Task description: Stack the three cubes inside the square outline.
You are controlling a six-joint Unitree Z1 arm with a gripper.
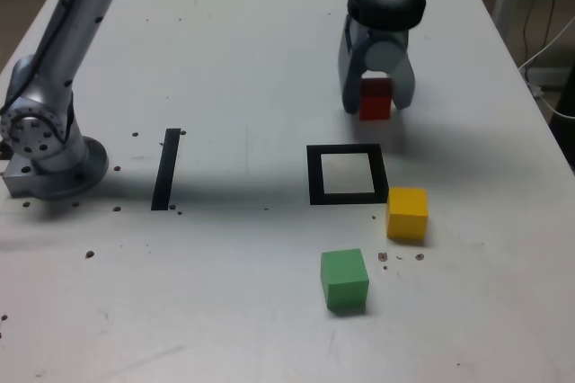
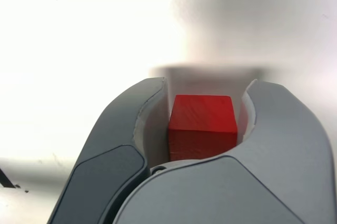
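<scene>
gripper: closed on red cube, just above the tabletop.
outline: nearer the exterior camera than the cube, slightly toward exterior view's left; centre bare.

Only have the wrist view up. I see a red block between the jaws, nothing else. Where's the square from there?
Observer: In the exterior view the square outline lies just below the gripper in the picture, nearer the camera, and it is empty.
Operator: Other cubes?
Observer: The yellow cube sits off the outline's lower right corner in the exterior view.
Operator: Green?
Observer: The green cube stands apart, nearer the camera than the outline, not touching the yellow one.
Operator: Red lifted yet?
Observer: The red cube is clamped between the jaws; I can't tell whether it is off the table.
</scene>
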